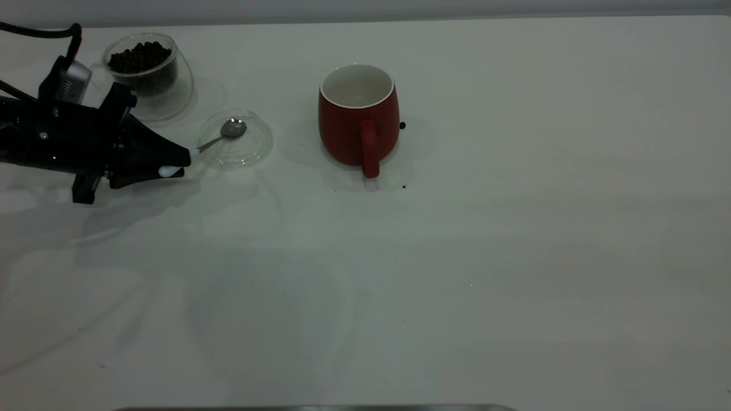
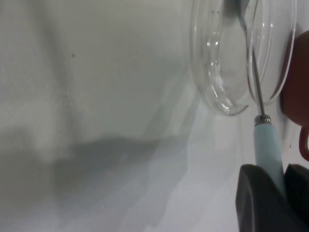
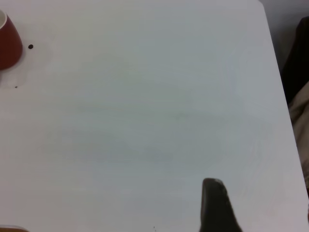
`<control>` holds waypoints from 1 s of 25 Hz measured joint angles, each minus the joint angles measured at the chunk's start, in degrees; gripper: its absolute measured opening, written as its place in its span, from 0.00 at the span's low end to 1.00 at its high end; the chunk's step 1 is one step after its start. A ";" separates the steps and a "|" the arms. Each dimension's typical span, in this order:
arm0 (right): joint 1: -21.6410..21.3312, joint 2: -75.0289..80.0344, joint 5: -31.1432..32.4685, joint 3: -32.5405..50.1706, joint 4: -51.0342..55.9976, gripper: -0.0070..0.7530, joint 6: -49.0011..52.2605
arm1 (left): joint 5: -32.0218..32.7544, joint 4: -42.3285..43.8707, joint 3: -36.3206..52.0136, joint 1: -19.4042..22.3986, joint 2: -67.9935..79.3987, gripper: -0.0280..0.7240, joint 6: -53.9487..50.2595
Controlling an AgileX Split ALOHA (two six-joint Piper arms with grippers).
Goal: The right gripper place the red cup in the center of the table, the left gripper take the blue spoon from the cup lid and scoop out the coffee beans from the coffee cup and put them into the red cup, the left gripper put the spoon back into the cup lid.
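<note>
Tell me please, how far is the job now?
Done: the red cup stands mid-table, empty inside. In hand: the left gripper has its jaws closed on the blue spoon handle, the bowl resting in the cup lid. Left: scooping coffee beans from the coffee cup, then returning the spoon.

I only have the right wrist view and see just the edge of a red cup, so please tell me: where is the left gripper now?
Observer: The left gripper is at the table's left side, closed on the blue spoon's handle.
Operator: Is the spoon lifted?
Observer: Its bowl lies in the cup lid.
Operator: Where are the beans?
Observer: The coffee beans fill the coffee cup behind the lid.
Operator: And the red cup?
Observer: The red cup stands upright; no beans are visible inside.
</note>
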 joint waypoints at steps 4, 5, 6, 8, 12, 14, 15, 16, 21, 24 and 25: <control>0.00 0.00 0.00 0.00 0.00 0.64 0.00 | 0.33 -0.12 0.00 0.00 0.00 0.27 0.00; 0.00 0.00 0.00 0.00 0.00 0.64 0.00 | 0.33 -0.12 0.00 0.00 0.00 0.30 0.00; 0.00 0.00 0.00 0.00 0.00 0.64 0.00 | 0.40 -0.12 0.00 0.00 0.00 0.35 0.00; 0.00 0.00 0.00 0.00 0.00 0.64 0.00 | 0.91 -0.12 0.00 0.00 0.00 0.45 0.00; 0.00 0.00 0.00 0.00 0.00 0.64 0.00 | 2.52 -0.12 0.00 0.00 0.00 0.63 0.00; 0.00 0.00 0.00 0.00 0.00 0.64 0.00 | 2.52 -0.12 0.00 0.00 0.00 0.69 0.02; 0.00 0.00 0.00 0.00 0.00 0.64 0.00 | 2.52 0.12 0.00 0.00 0.00 0.70 0.02; 0.00 0.00 0.00 0.00 0.00 0.64 0.00 | 2.52 0.40 0.00 0.00 0.00 0.71 0.02; 0.00 0.00 0.00 0.00 0.00 0.64 0.00 | 2.78 1.98 0.00 0.99 -0.58 0.72 0.02; 0.00 0.00 0.00 0.00 0.00 0.64 0.00 | 2.98 3.68 0.00 3.21 -3.27 0.72 0.42; 0.00 0.00 0.00 0.00 0.00 0.64 0.00 | 3.38 3.72 0.00 4.44 -4.23 0.72 0.42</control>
